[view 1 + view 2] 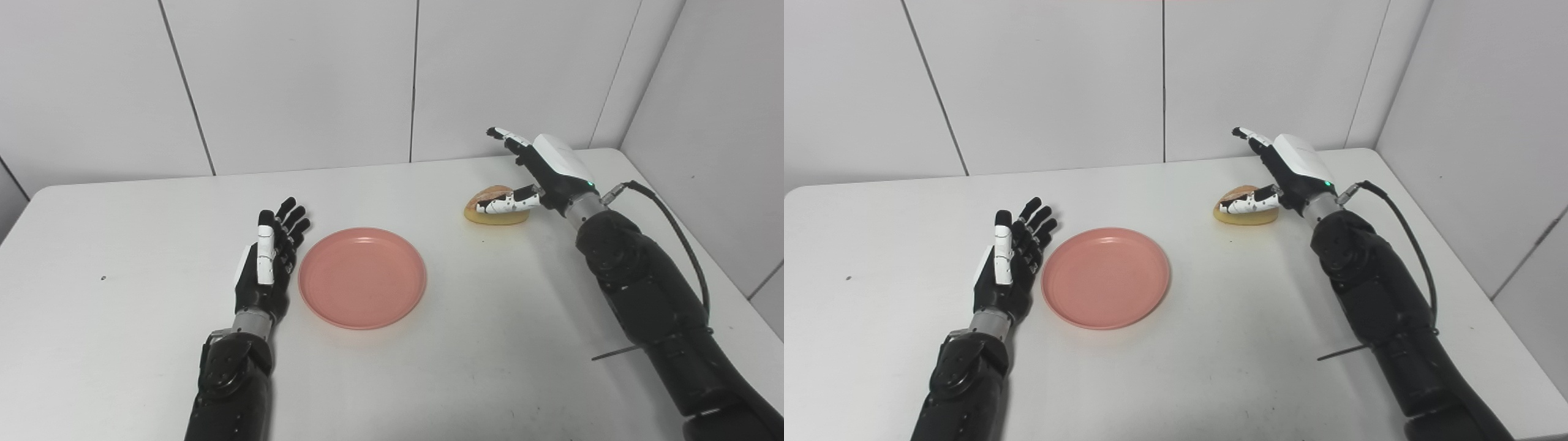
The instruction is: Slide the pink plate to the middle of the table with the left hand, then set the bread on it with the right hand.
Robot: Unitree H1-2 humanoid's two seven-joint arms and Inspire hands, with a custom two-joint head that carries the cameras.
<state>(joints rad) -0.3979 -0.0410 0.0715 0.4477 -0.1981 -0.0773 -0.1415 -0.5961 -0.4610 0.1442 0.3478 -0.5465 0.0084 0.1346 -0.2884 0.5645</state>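
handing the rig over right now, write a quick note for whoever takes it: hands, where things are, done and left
Left hand: open, holding nothing, resting just left of the pink plate.
Right hand: open at the bread, thumb in front of it, fingers spread above; not closed on it.
Plate: empty, near the middle of the table.
Bread: on the table, to the plate's right and farther back.
Done: the plate slide looks finished.
Left: close the right hand on the bread, lift it and set it on the plate.

arms: black casing, silver wrist cuffs | left hand (264,263): black, white thumb | right hand (542,168): white back shell, green LED, black cable looped
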